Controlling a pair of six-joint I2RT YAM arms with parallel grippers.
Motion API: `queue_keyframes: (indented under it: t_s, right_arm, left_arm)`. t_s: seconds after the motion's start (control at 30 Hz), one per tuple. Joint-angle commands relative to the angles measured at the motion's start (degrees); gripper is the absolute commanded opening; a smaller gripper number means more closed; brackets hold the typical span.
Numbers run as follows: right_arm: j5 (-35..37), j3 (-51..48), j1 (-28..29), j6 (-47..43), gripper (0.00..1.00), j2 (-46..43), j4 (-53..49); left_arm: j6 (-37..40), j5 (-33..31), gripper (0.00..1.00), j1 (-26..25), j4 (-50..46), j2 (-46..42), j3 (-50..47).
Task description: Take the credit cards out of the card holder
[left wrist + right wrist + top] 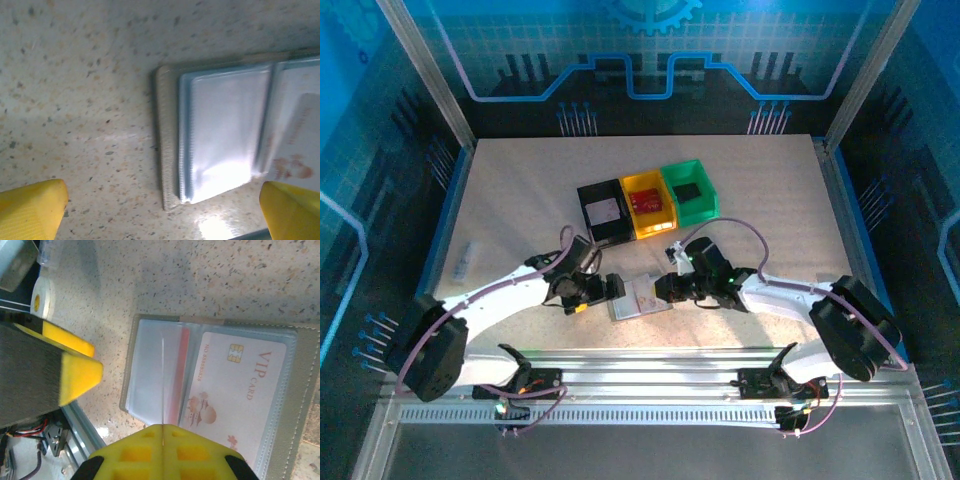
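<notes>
Well, the surface under me is a pale speckled table (520, 200), beige with dark flecks and a glare patch close to my fingers. Around it stand blue walls (380, 100) printed with circuit-like lines, and metal frame posts (425, 70) rise at the corners.

I count one card holder (638, 298). It lies open and flat between my two grippers, with its see-through sleeves facing up. My left gripper (163, 200) hovers with its yellow fingers spread wide, the holder's left edge just ahead of them and nothing between them. My right gripper (162, 435) has its fingers pressed together right over the holder's middle. A thin pale edge runs up to their seam, but I cannot tell whether they pinch it.

Inside the holder I count one VIP card (240, 390), whitish with red print, just right of my closed fingers. A red strip (183, 365) beside the pale edge may be a second card.

Beyond both grippers three bins stand in a row, touching:
- One black bin (582, 205) holding one whitish card (608, 212).
- One yellow bin (660, 225) holding one red card (648, 200).
- One green bin (708, 200) holding one black block (690, 192).

One small pale item (467, 258) lies well off to my left, too small to make out.
</notes>
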Motion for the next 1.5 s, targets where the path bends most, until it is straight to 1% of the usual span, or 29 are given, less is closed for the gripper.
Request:
queue_keyframes:
  t_s: [0.0, 0.1, 0.17, 0.27, 0.4, 0.5, 0.6, 0.97, 1.23, 1.3, 1.47]
  right_arm:
    - [-3.62, 0.55, -1.41, -1.7, 0.0, -1.17, -1.03]
    - [-6.83, 0.73, -1.63, -2.5, 0.0, -1.34, -0.21]
    - [-9.44, 0.74, -1.6, -2.71, 0.0, -1.27, 1.09]
    - [-12.36, 0.37, -1.61, -2.48, 0.0, -1.1, 3.38]
    - [-15.98, -0.02, -1.68, -1.87, 0.0, -0.73, 6.58]
    - [-18.06, -0.17, -1.7, -1.92, 0.0, -0.48, 6.8]
    - [-20.46, -0.51, -1.66, -0.95, 0.0, -0.24, 10.43]
    - [-24.5, -0.57, -0.65, 1.94, 0.0, 1.79, 16.5]
    - [-24.42, -0.27, 0.13, 2.45, 0.0, 2.44, 17.76]
    - [-24.5, -0.49, 0.13, 3.17, 0.0, 2.66, 19.0]
    - [-24.85, -0.93, 0.23, 5.45, 0.0, 3.64, 22.88]
  left_arm:
    - [5.8, 3.94, 0.99, 2.0, -0.16, -2.82, 0.47]
    - [9.3, 5.73, 0.99, 3.89, -2.11, -4.88, 1.75]
    - [10.05, 7.42, 0.99, 5.08, -1.88, -6.57, 1.82]
    - [9.77, 11.15, 0.99, 5.69, 1.34, -7.4, 1.03]
    - [9.3, 14.02, 0.99, 5.71, 5.83, -8.01, -0.55]
    - [8.82, 15.85, 0.99, 5.75, 9.06, -9.29, -1.9]
    - [8.81, 17.35, 0.99, 5.69, 11.2, -10.57, -2.86]
    - [6.4, 22.57, 0.91, 5.69, 19.11, -12.24, -7.6]
    - [4.0, 26.71, 0.82, 5.47, 24.12, -14.45, -9.53]
    - [2.99, 28.02, 0.79, 5.38, 25.95, -14.87, -10.23]
    - [1.29, 29.65, 0.77, 4.6, 28.31, -15.13, -11.64]
